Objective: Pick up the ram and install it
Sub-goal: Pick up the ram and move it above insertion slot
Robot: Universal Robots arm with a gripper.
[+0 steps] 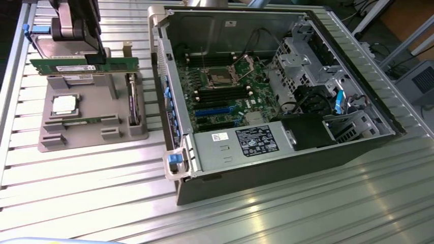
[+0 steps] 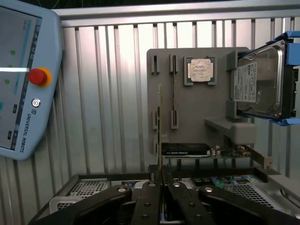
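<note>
tool: gripper [image 1: 97, 56] narrow, clamped on the ram [image 1: 64, 66] across its flat faces | where: upper left of the exterior view, level, well above grey holder [image 1: 88, 136] | why: probably leaves the contact edge free for seating | open case [image 1: 271, 173] well apart, centre-right

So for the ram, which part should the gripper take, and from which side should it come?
Take the ram near mid-length, pinching its two flat faces, coming from above its upper long edge. It is a thin, long board, so the faces give the widest seat and a central hold should balance it. The gripper holds it that way now, shut on it, board level.
</note>
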